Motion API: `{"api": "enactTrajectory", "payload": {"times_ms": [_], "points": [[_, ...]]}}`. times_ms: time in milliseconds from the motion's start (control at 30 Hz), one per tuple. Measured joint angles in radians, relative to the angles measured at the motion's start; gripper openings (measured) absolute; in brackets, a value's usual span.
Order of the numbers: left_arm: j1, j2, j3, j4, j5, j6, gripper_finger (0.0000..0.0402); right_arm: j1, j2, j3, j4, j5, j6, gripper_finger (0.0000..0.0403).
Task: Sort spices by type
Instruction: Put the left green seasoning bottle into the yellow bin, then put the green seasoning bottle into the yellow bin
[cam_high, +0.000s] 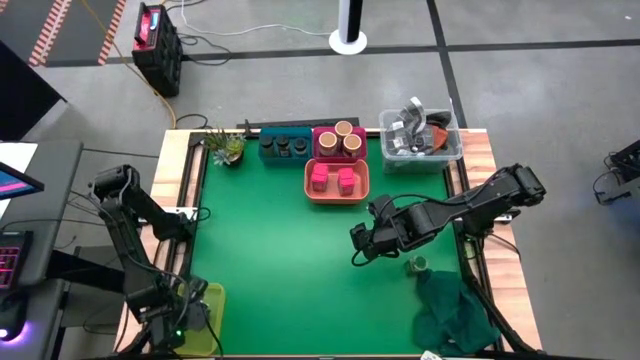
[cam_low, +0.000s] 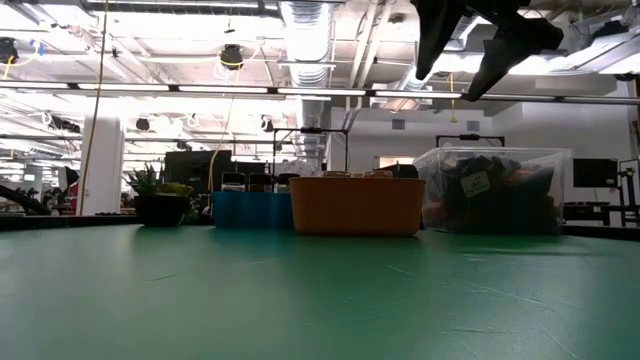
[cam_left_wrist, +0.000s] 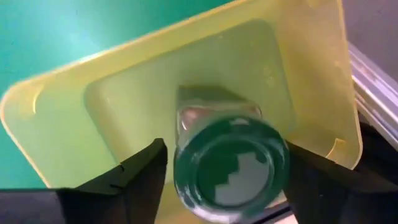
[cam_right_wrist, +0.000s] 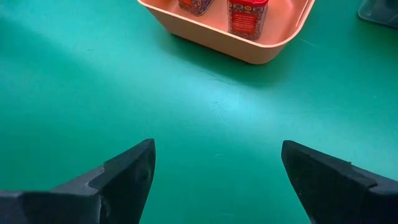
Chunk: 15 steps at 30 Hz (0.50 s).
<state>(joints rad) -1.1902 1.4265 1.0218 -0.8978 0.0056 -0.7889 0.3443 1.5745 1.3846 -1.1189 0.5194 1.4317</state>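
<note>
L gripper (cam_left_wrist: 221, 180) sat over the yellow tray (cam_left_wrist: 56, 124), fingers (cam_left_wrist: 134, 177) opening to let go of a green-top jar (cam_left_wrist: 230, 165). R gripper (cam_high: 362, 245) hung above bare bench (cam_high: 290, 250) near the orange tray (cam_high: 337, 195) w/ two pink boxes (cam_high: 333, 179), fingers wide apart, holding nothing. Another green-top jar (cam_high: 419, 265) stood just beside R gripper.

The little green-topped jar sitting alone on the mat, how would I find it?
Look at the right side of the green mat, beneath the right arm. Beside the crumpled dark green cloth stands a small green-topped jar. It sits straight on the mat, while the other spices farther back are in trays.
</note>
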Motion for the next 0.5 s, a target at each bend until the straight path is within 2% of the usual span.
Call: {"api": "enactTrajectory", "payload": {"times_ms": [133,333,500], "points": [[0.012,-0.005,0.0,-0.015,0.054,-0.031,0.0299,0.0,0.0,0.0,0.0,-0.011,0.0,0.0372],[0.034,-0.046,0.041,-0.106,0.078,-0.064,0.0303,-0.017,-0.002,0.0,-0.042,-0.086,0.0,0.0372],[0.052,-0.086,0.093,-0.17,0.106,-0.061,0.0304,-0.047,-0.019,0.0,-0.065,-0.212,0.0,0.0372]]}}
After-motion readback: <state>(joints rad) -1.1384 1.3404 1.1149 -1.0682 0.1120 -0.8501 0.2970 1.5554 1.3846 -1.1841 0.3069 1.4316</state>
